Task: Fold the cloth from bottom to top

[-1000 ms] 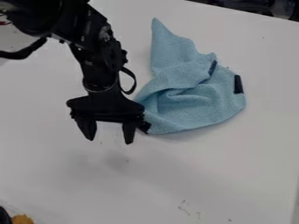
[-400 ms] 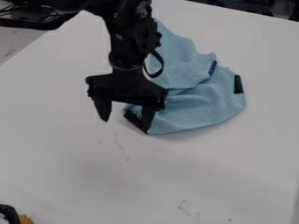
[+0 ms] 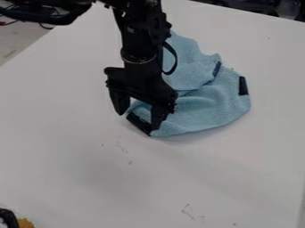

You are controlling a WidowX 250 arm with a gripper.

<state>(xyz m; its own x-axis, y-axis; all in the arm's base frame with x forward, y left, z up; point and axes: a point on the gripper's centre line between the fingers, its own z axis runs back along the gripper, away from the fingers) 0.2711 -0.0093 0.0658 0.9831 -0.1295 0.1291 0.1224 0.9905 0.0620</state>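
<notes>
We see the light blue cloth (image 3: 217, 107) lying crumpled on the white counter (image 3: 238, 169), right of the middle and in the upper half of the view. Its top narrows upward behind the black arm (image 3: 140, 51), and its rounded side bulges to the right. A layer of fabric lies over the middle, with loose wrinkles below it. We count 3 dark patches on the cloth: a black strip (image 3: 138, 124) along the lower left corner, a small navy tab (image 3: 216, 68) near the upper edge of the folded layer, and a black tab (image 3: 243, 86) at the right edge.

The arm comes down from the top edge, and the tool (image 3: 138, 121) hangs at the cloth's lower left corner. Its 2 fingers are spread apart, with nothing pinched between them that we can make out. We see 1 finger just left of the corner and the other in front of the cloth, near the black strip. We cannot tell whether either finger touches the fabric.

At the lower left edge of the view, we see an orange thing (image 3: 25, 223) beside a black thing (image 3: 8, 218), both partly cut off.
</notes>
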